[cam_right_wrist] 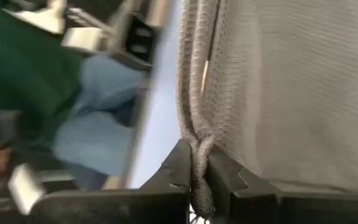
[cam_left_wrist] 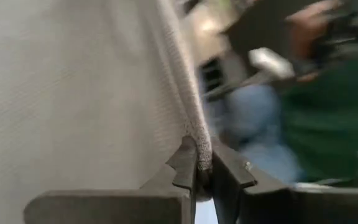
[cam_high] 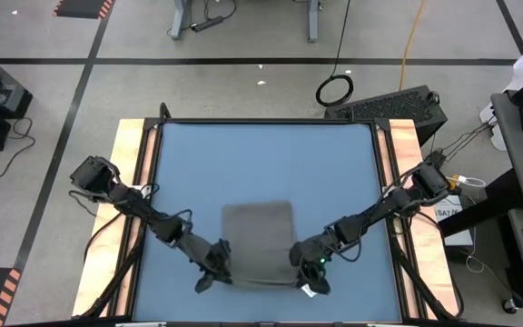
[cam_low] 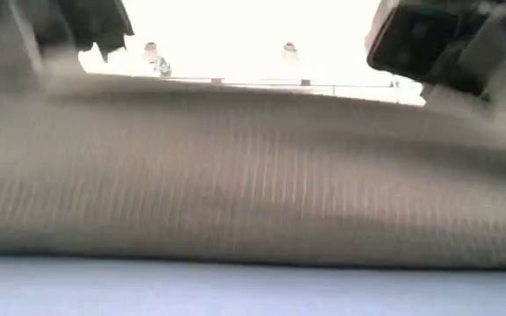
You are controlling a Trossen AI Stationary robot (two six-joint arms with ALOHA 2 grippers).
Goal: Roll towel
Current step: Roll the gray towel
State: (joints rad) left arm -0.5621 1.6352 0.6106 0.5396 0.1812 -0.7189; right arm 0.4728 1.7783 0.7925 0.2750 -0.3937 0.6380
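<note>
Biggest risk I see: both pinches are right on the towel's (cam_high: 258,238) hem, so if one arm pulls ahead of the other the thin edge slips out and the roll starts crooked or flops open. The towel sits near the table's (cam_high: 266,154) near edge, about the middle. The left gripper (cam_left_wrist: 202,167) has its jaws nearly shut on the near-left corner, the right gripper (cam_right_wrist: 197,169) is clamped on the near-right corner's bunched edge, both arms reaching in low from the sides with wrists angled inward
</note>
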